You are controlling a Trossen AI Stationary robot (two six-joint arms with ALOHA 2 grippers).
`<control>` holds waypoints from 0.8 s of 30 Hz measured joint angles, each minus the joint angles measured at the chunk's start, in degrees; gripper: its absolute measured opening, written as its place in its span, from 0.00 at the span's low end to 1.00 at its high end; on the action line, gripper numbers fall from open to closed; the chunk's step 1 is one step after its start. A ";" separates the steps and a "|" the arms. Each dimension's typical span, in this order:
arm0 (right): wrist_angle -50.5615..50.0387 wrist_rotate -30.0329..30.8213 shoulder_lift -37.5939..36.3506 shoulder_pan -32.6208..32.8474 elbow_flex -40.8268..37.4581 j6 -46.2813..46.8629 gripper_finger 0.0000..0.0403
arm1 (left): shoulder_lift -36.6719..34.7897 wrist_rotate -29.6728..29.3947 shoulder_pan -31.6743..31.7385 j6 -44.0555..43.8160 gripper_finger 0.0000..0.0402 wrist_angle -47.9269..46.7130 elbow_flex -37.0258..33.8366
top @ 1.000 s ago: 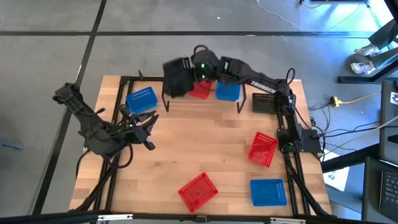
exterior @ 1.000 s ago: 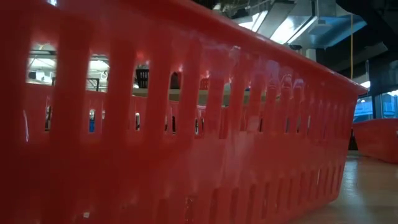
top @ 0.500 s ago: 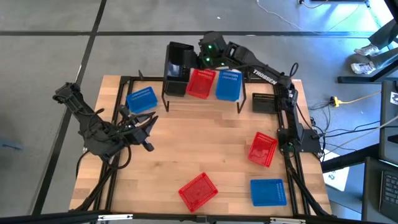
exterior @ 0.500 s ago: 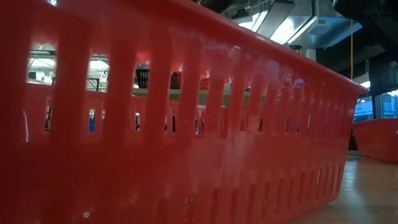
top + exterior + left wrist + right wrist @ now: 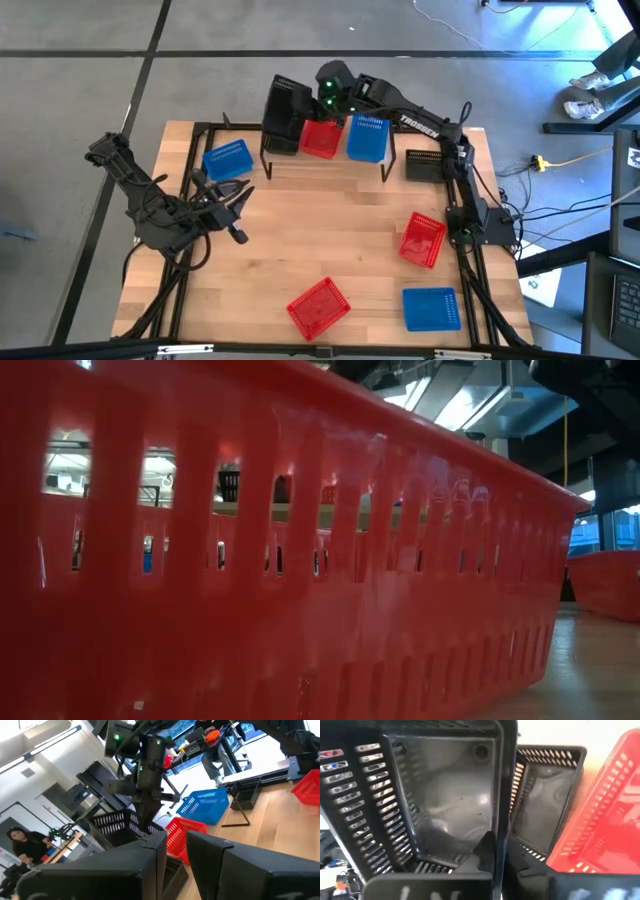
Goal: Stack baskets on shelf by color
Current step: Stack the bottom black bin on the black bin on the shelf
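Above the shelf (image 5: 330, 160), right gripper (image 5: 300, 108) has tilted its black basket (image 5: 287, 112).

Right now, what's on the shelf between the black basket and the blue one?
High view: a red basket sits on the shelf between the black basket and the blue basket.

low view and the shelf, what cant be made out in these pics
- Low view: a red basket against the lens hides nearly the whole table, most of both arms and most of the shelf.
- High view: the right gripper and its black basket cover the shelf's left end; what sits beneath is hidden.
- Left wrist view: a person in the room is cut off by the edge.
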 joint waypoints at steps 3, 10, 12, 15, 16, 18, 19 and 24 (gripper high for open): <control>-0.38 -0.92 1.95 0.09 -0.02 0.32 0.00 | -0.01 -0.02 -0.65 -1.17 0.17 0.00 0.00; -1.30 -1.73 4.48 0.13 -0.07 1.58 0.00 | -0.01 -0.02 -2.70 -1.25 0.17 -0.02 0.00; -2.43 -0.96 4.55 0.14 -0.07 1.73 0.00 | -0.02 -0.02 -3.21 -1.23 0.17 -0.02 0.00; -5.50 -0.33 4.58 0.14 -0.07 2.71 0.00 | -0.01 -0.04 -3.73 -1.15 0.17 -0.02 0.00; -6.45 0.26 4.58 0.14 -0.05 2.79 0.00 | -0.01 -0.02 -3.77 -1.13 0.17 -0.02 0.00; -7.51 1.38 4.58 0.14 -0.06 2.82 0.00 | -0.01 -0.03 -3.88 -1.11 0.17 -0.02 0.00; -7.47 1.71 4.61 0.12 -0.05 2.76 0.00 | -0.01 -0.04 -3.90 -1.11 0.17 -0.02 0.00; -6.11 1.90 4.62 0.01 -0.04 2.66 0.00 | -0.01 -0.04 -3.88 -1.08 0.17 -0.02 0.00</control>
